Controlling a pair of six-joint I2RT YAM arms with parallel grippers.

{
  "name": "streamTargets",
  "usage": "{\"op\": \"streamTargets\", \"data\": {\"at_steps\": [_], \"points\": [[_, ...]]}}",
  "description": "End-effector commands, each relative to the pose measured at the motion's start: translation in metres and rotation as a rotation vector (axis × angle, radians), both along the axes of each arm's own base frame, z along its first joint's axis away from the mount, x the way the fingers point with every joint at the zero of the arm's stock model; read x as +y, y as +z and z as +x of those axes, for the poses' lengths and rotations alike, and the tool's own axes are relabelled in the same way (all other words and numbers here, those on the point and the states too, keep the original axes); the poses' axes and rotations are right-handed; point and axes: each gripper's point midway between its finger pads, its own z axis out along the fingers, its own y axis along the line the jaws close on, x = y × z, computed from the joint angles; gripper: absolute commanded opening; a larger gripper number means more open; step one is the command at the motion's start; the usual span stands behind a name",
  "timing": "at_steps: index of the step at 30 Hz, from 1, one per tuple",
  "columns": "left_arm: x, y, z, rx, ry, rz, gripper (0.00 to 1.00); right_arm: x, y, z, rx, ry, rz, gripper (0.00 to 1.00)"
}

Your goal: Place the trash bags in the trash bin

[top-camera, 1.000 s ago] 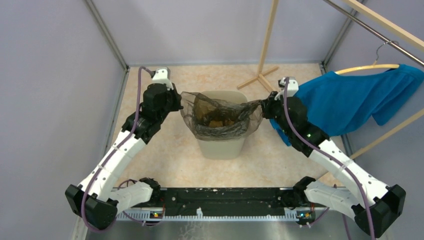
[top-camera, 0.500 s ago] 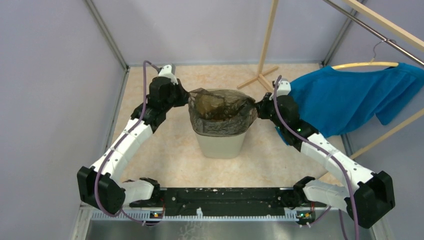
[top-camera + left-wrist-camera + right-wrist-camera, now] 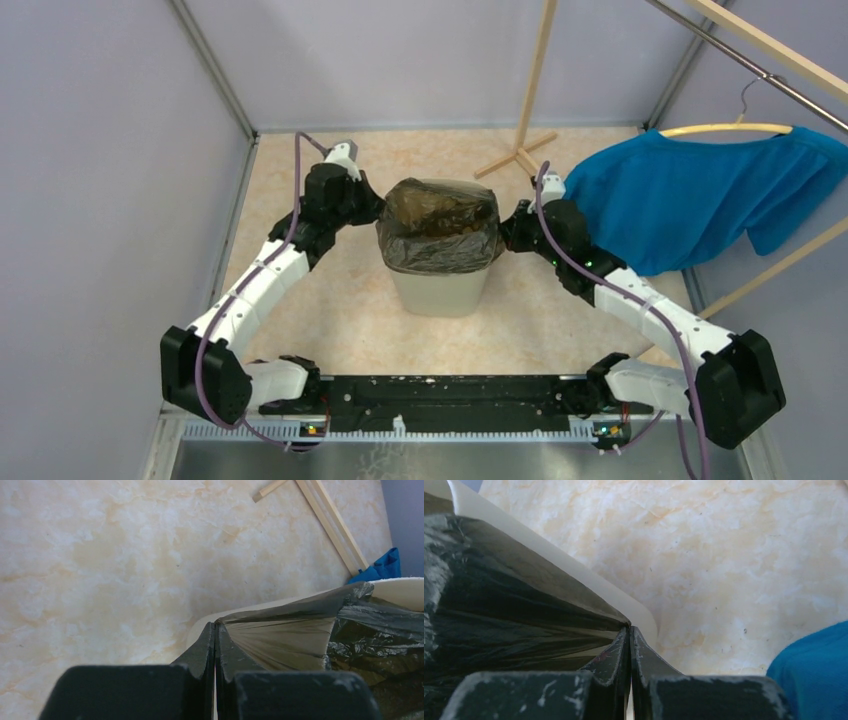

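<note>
**Operator:** Where is the thin, wrinkled, semi-transparent dark grey-brown plastic trash bag [image 3: 440, 225]?

**Technician:** It is draped over the mouth of the cream-beige plastic trash bin [image 3: 440, 292]. It covers the rounded-square rim and hangs a short way down the tapering sides. The bin stands upright near the middle of the marbled beige table [image 3: 320, 320], between the two arms.

**Operator:** What is the state of the left gripper [image 3: 215, 628]?

**Technician:** Its jaws are fully closed. They pinch a stretched edge of the bag film at the bin's left side, just outside the rim.

**Operator:** And the right gripper [image 3: 629, 629]?

**Technician:** Its jaws are also fully closed. The tips clamp bag film that is pulled taut over the bin's right rim.

**Operator:** What else stands on or near the table?

**Technician:** A blue cloth garment [image 3: 690, 195] hangs on a hanger at the right edge, just behind the right arm. The cross-shaped foot of a wooden stand [image 3: 517, 157] rests toward the far edge, apart from the bin.
</note>
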Motion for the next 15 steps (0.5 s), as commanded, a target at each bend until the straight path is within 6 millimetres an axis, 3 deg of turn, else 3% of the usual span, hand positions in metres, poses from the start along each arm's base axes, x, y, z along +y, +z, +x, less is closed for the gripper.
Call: {"op": "streamTargets", "data": {"at_steps": [1, 4, 8, 12, 15], "points": [[-0.003, 0.028, 0.0, -0.071, -0.031, -0.03, 0.0, -0.005, -0.033, -0.011, 0.072, 0.017, -0.02, 0.0], [-0.008, 0.054, 0.002, -0.141, -0.063, -0.047, 0.0, -0.007, -0.044, -0.017, 0.1, 0.022, -0.032, 0.0], [-0.015, 0.081, 0.01, -0.225, -0.09, -0.069, 0.0, -0.012, -0.025, -0.013, 0.049, 0.004, -0.04, 0.0], [-0.02, 0.077, 0.023, -0.206, -0.081, -0.078, 0.0, -0.013, -0.004, -0.001, -0.001, -0.018, -0.055, 0.02], [-0.025, 0.064, 0.032, -0.177, -0.077, -0.085, 0.0, -0.008, -0.008, 0.007, 0.008, -0.013, -0.063, 0.02]]}}
